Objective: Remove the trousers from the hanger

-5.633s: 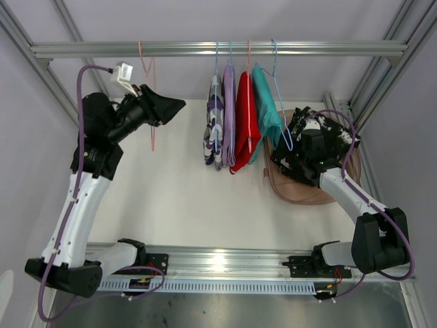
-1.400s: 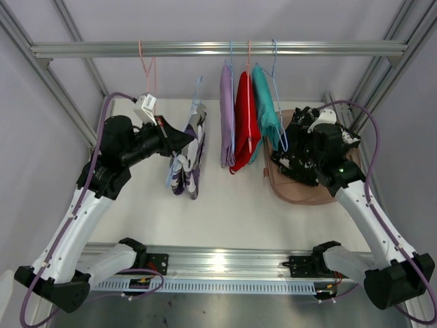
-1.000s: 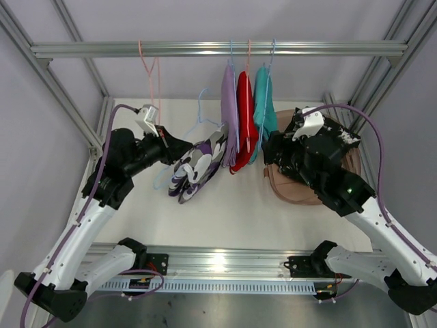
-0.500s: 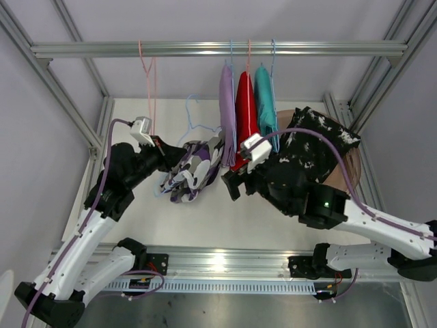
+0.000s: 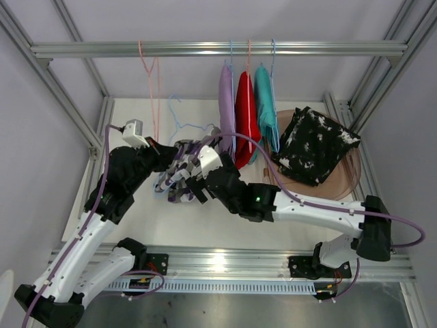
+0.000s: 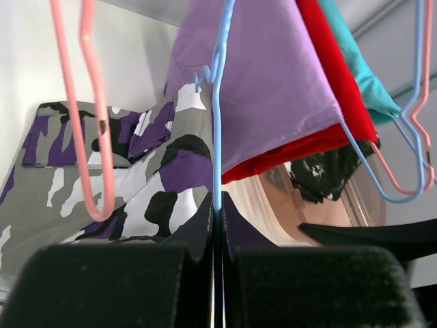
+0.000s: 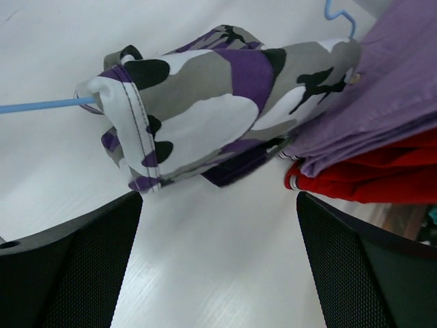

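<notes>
The purple-and-white patterned trousers [image 5: 171, 186] hang low on a light blue hanger [image 5: 179, 120], off the rail and just above the table. My left gripper [image 5: 161, 154] is shut on that hanger's wire [image 6: 217, 137]. My right gripper [image 5: 196, 171] stands open right beside these trousers, which fill the upper part of the right wrist view [image 7: 205, 116]; only white table shows between its fingers [image 7: 68, 266]. The lilac [image 5: 227, 102], red [image 5: 244, 113] and teal trousers [image 5: 265, 102] hang on the rail. The black speckled trousers [image 5: 315, 143] lie folded in a tan basket [image 5: 349, 176].
An empty pink hanger [image 5: 151, 89] hangs on the rail [image 5: 136, 49] at the left, close above my left gripper. The right arm stretches across the table's middle from its base [image 5: 372, 236]. Metal frame posts run along both sides.
The left gripper carried the hanger with the patterned trousers off the rail, down and to the left. The right arm swung from the basket leftward to those trousers, jaws still open.
</notes>
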